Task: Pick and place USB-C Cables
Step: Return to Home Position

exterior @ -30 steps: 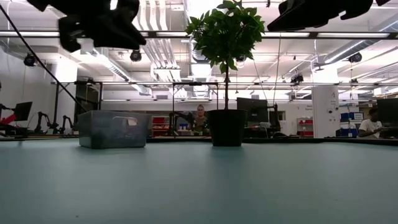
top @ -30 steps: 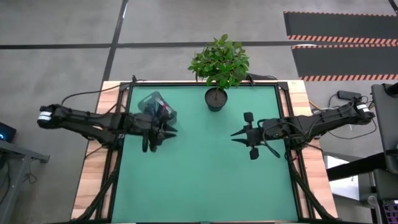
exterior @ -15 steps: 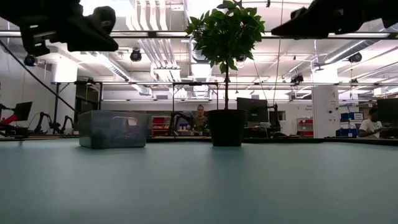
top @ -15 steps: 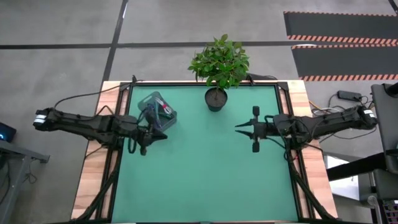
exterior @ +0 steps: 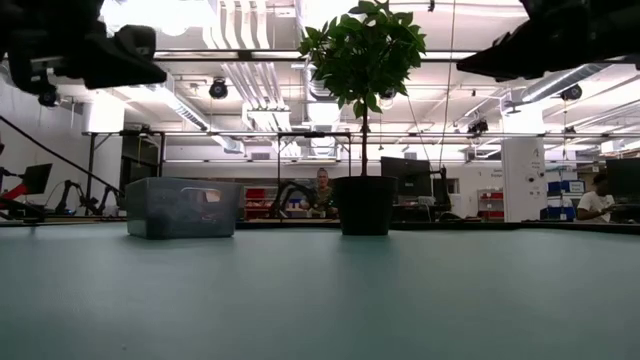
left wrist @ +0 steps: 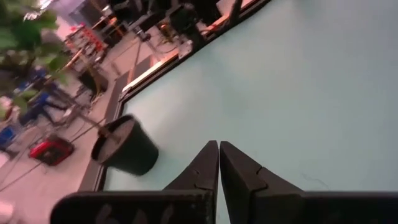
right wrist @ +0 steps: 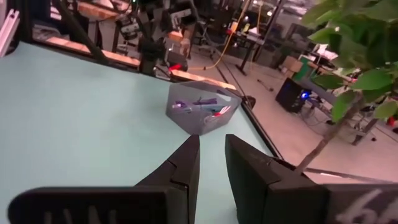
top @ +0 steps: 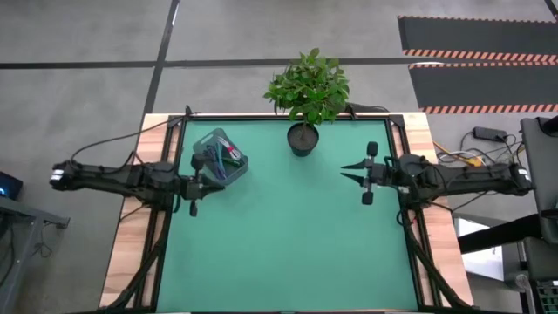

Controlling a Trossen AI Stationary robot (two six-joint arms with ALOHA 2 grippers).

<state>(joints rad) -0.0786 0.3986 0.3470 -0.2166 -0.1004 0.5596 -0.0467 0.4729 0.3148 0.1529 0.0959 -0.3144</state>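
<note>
The USB-C cables (top: 224, 155) lie bundled in the grey plastic basket (top: 209, 142) at the table's far left; teal, red and dark strands show among them. The right wrist view also shows the cables (right wrist: 205, 107) in the basket (right wrist: 193, 119). My left gripper (top: 212, 178) hangs in the air just near of the basket, pointing toward the table's right, and is shut and empty (left wrist: 218, 145). My right gripper (top: 343, 168) hangs above the table's right half, pointing left, with a narrow gap between its fingers (right wrist: 211, 140), and is empty.
A potted plant (top: 307, 87) stands in a dark pot (top: 302, 138) at the table's far middle, between the two arms. The basket (exterior: 182, 207) and the pot (exterior: 364, 205) stand on the green mat (top: 288, 244). People sit in the room behind the table.
Both arms have drawn back. My left gripper has gone toward the table's left edge, away from the spot near the basket. My right gripper has gone toward the right edge and a little toward the far edge. The basket and cables have stayed still.
</note>
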